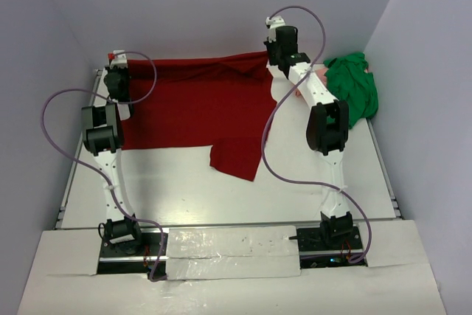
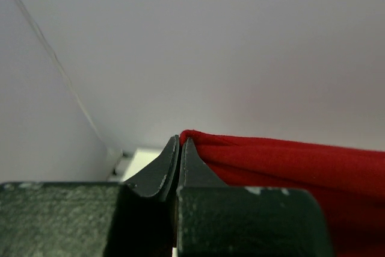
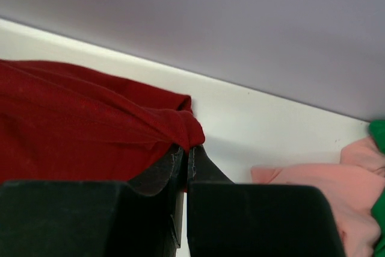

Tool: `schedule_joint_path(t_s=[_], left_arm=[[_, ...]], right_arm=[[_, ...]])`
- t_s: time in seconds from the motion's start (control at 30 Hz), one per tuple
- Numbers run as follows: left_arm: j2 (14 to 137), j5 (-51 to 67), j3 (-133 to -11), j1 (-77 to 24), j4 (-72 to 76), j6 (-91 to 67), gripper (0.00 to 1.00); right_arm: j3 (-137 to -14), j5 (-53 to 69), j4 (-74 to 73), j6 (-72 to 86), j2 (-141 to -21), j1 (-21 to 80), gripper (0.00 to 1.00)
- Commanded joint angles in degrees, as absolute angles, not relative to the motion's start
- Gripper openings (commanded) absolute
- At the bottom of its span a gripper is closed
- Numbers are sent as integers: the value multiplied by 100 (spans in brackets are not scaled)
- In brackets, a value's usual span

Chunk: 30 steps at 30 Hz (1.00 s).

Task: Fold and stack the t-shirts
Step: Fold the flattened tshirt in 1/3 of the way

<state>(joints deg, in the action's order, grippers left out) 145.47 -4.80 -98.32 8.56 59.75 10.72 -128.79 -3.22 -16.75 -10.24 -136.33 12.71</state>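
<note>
Top external view: the maroon t-shirt [image 1: 195, 101] is spread over the far half of the counter [image 1: 184, 197], with its long axis running left to right along the back wall.
Left claw [image 1: 116, 64]: clenched on the shirt's far-left corner. The left wrist view shows red cloth pinched between the tips.
Right claw [image 1: 271, 48]: clenched on the far-right corner, with cloth bunched at the tips.
Key relation: the far edge is stretched between the two claws and the shirt body lies toward the arm bases, so a fold would probably carry that edge nearward.
Nearer arm: each arm serves its own corner; neither is favoured.
Other shirts: the green t-shirt [image 1: 354, 86] is heaped at far right, with the salmon-pink t-shirt [image 3: 313, 185] touching it.
Writing: no brand, label or text is legible.
</note>
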Motion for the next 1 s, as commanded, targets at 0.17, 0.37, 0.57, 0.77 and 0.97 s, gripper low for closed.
schedule_joint_path(t_s=[0.17, 0.37, 0.57, 0.77, 0.97], left_arm=[[13694, -360, -8676, 1125, 6284, 1125, 0], [13325, -325, -8113, 1283, 6355, 1178, 0], [13105, -237, -7752, 1397, 6328, 1213, 0], [12885, -97, -7322, 1406, 6381, 1231, 0], [12630, -53, -7093, 1406, 6065, 1082, 0]], right_arm=[[-12490, -281, -1749, -1063, -13149, 1362, 0], [-12226, -290, -1723, -1151, -12982, 1389, 0], [-12050, -290, -1757, -1195, -12902, 1406, 0], [-11900, -237, -1810, -1204, -12806, 1415, 0], [-11953, -176, -2030, -1160, -12797, 1424, 0]])
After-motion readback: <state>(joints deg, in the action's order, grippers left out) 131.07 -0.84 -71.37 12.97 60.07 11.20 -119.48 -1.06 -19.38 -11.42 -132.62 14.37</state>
